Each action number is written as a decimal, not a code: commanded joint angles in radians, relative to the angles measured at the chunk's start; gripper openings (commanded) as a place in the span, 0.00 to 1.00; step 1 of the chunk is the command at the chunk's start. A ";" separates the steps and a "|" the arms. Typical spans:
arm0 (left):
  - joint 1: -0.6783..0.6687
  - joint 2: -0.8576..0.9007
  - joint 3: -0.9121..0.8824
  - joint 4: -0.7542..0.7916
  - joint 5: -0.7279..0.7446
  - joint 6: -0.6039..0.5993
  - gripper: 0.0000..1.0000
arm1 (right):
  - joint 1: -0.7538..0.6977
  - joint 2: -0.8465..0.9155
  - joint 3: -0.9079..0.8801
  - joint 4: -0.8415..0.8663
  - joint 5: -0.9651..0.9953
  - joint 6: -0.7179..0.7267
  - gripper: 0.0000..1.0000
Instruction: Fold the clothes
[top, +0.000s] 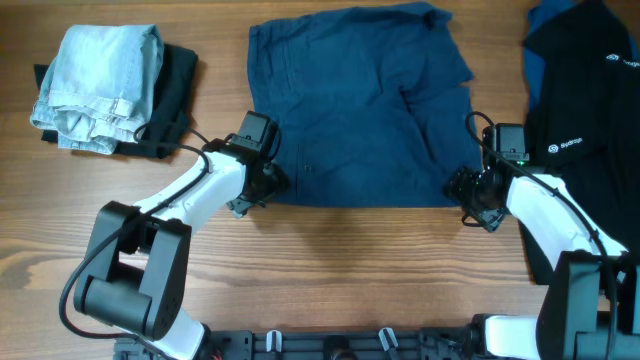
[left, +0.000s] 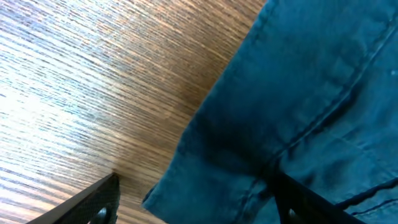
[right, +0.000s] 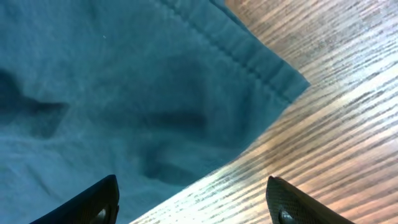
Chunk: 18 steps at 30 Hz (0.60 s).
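Observation:
The dark navy-blue shorts lie spread flat on the wooden table at centre back. My left gripper is at the garment's near left corner, open, one finger on the wood and one over the cloth; that corner lies between the fingers in the left wrist view. My right gripper is at the near right corner, open. In the right wrist view the stitched hem corner lies ahead of the open fingers, with bare wood under the right finger.
A folded pale blue denim piece lies on a black garment at the back left. A black garment with small white logos lies at the right edge, over something blue.

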 joint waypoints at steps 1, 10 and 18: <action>-0.003 0.052 -0.008 0.046 0.005 -0.010 0.63 | 0.002 0.010 -0.008 0.032 0.017 0.010 0.76; 0.033 0.056 -0.008 0.061 -0.006 -0.010 0.04 | 0.002 0.011 -0.011 0.064 0.039 0.011 0.75; 0.058 0.056 -0.008 0.064 -0.010 -0.005 0.05 | 0.002 0.011 -0.072 0.109 0.030 -0.014 0.65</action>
